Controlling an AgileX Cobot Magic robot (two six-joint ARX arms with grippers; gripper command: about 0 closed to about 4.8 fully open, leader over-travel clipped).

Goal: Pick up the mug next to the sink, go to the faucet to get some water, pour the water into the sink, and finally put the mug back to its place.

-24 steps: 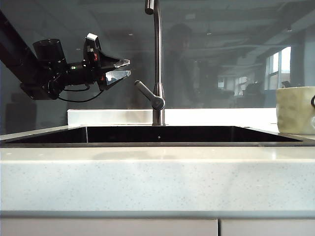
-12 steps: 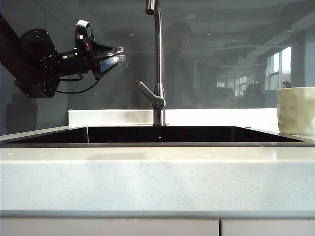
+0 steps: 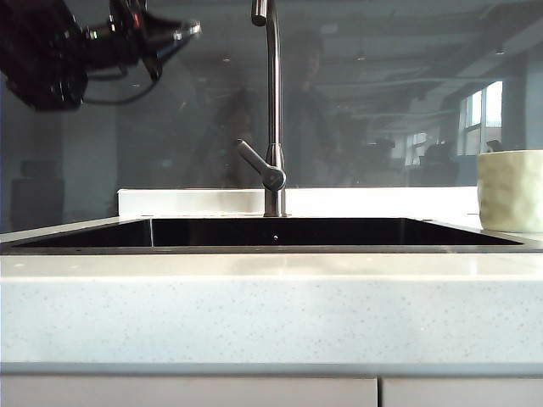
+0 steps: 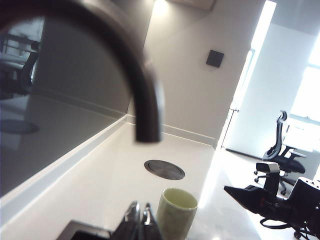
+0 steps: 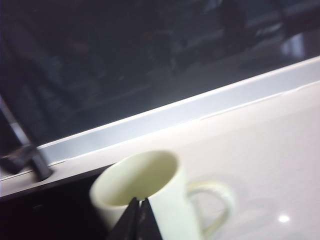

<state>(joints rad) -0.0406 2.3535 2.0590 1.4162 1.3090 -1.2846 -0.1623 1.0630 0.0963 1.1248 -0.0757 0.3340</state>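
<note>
We count one mug standing on the surface right of the one sink, one faucet behind it. The left end effector hangs high at far left, pressed together; the right end effector, above the mug, is pressed together too.

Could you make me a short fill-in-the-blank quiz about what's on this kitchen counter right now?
1. The mug stands on the counter to the ____ of the sink in the exterior view.
2. The left gripper hangs high up with its jaws ____.
3. The faucet rises behind the ____ of the sink.
4. The right gripper, jaws shut, holds ____, just in front of the mug in its wrist view.

Missing words: right; shut; middle; nothing
</note>
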